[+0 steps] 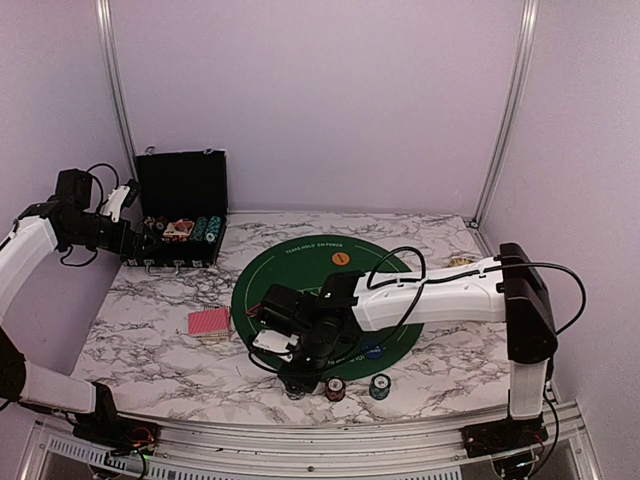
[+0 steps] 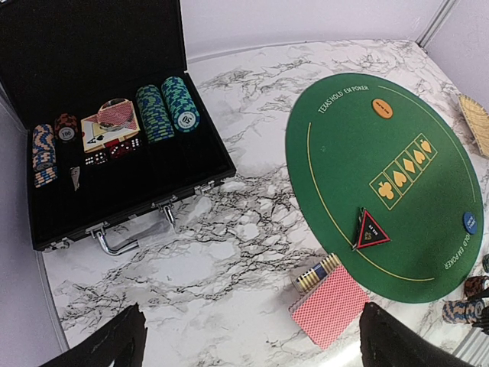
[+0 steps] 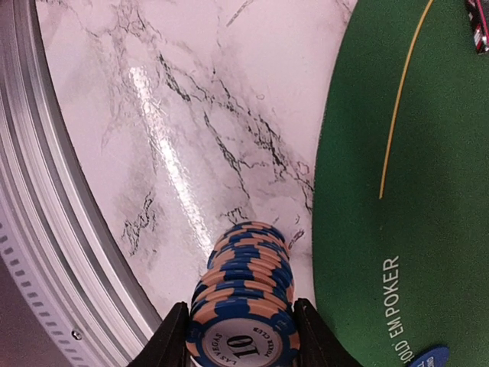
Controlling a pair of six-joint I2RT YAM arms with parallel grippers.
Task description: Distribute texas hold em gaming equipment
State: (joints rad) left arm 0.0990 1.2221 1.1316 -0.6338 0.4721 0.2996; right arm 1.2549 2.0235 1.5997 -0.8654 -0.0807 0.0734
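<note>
My right gripper (image 3: 241,338) is shut on a stack of orange-and-blue poker chips (image 3: 246,294) that stands on the marble just in front of the green mat (image 3: 412,191). In the top view it (image 1: 298,378) is low near the table's front edge. A dark red chip stack (image 1: 335,388) and a teal chip stack (image 1: 380,385) stand beside it. My left gripper (image 2: 248,353) is open and empty, high above the marble near the red-backed card deck (image 2: 331,304). A short chip stack (image 2: 317,274) lies against the deck. The red-rimmed triangle (image 2: 372,229), orange disc (image 2: 382,108) and blue disc (image 2: 469,222) lie on the mat.
The open black case (image 2: 114,191) at the back left holds several chip stacks, cards and dice. A tan slatted object (image 2: 475,122) lies at the mat's far right. The metal front rail (image 3: 46,229) runs close to my right gripper.
</note>
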